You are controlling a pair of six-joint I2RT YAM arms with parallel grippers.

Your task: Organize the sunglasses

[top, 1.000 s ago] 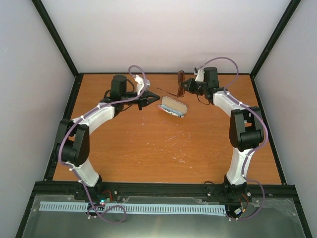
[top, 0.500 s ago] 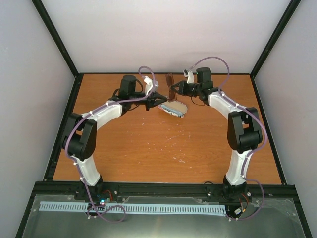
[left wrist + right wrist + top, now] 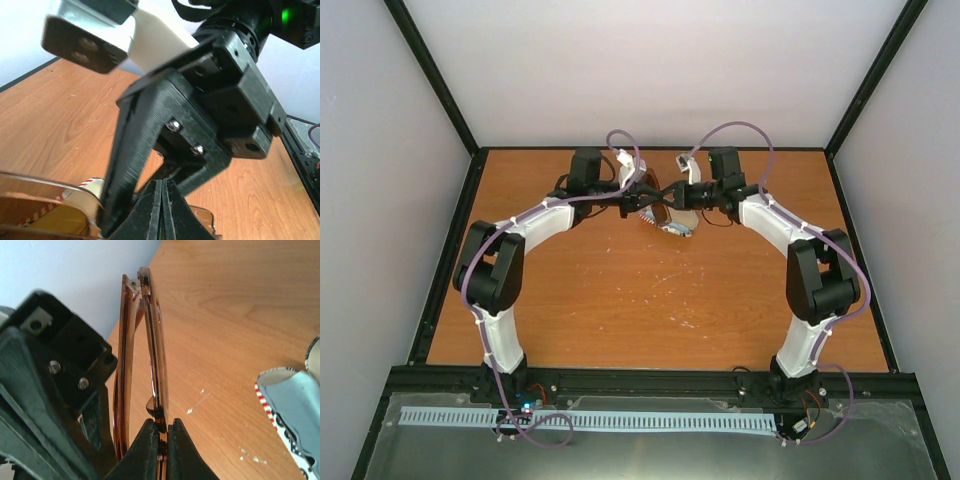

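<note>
The sunglasses (image 3: 155, 340), thin and brown-framed with the temples folded, stand on edge in my right gripper (image 3: 161, 437), which is shut on the frame. In the top view the right gripper (image 3: 669, 197) holds them (image 3: 659, 203) just above the open flag-patterned case (image 3: 680, 222) at the table's far middle. My left gripper (image 3: 642, 196) meets it tip to tip from the left. In the left wrist view its fingers (image 3: 163, 200) are pressed together; a brown lens (image 3: 202, 221) shows just behind them. Whether they pinch a temple is hidden.
The case lies open, its pale lining up, in the right wrist view (image 3: 292, 405) and at the lower left of the left wrist view (image 3: 55, 215). The black frame rail (image 3: 650, 149) and the back wall stand just behind both grippers.
Both grippers have moved inward and now meet over the case. The right one brought the sunglasses leftward from the back right. The left gripper has moved right, already closed.
</note>
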